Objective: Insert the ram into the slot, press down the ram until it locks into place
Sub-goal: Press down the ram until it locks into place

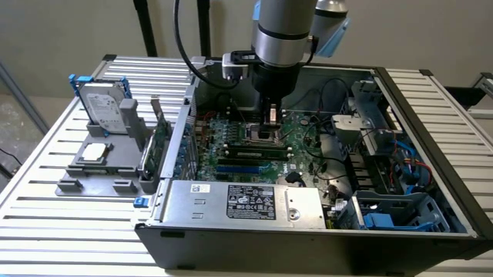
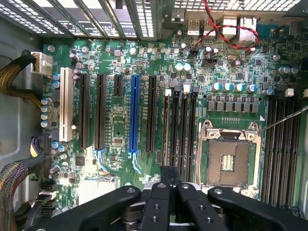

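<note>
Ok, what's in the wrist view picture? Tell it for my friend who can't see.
The black gripper, shut, hangs over a big green motherboard. Just past its tips run long black memory slots, lying between a blue slot and the square metal CPU socket.

The CPU socket is bare metal with a dull silver sheen, set in the lacquered green motherboard. Just beside the CPU socket lie memory slots of matt black plastic. Farther from it are a smooth blue plastic slot and a white plastic one. The gripper by the CPU socket is matt black, and the robot arm above it is brushed silver metal.

Away from the CPU socket, the power supply is grey sheet metal with a paper label. The case is dark, matt metal. Well apart from the CPU socket, a hard drive has a shiny metal cover, the holder is matt grey plastic, and the table is ribbed pale metal.
</note>
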